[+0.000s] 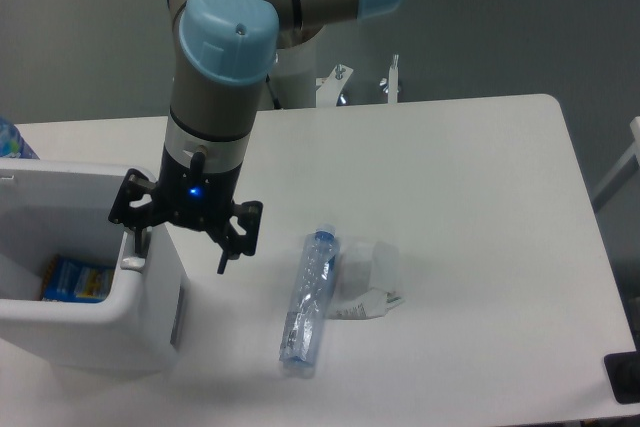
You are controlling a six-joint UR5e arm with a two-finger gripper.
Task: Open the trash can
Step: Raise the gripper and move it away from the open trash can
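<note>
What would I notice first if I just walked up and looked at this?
First the big grey robot arm with light blue caps, reaching down from the top left, its black gripper with a small blue light right at the edge of the trash can. The white trash can sits at the left, open on top, with something blue and yellow inside. A crushed plastic bottle lies on the white table near the middle.

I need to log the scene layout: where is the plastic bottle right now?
The plastic bottle lies on its side on the white table, low in the camera view near centre, right of the trash can and touching a crumpled clear wrapper.
</note>
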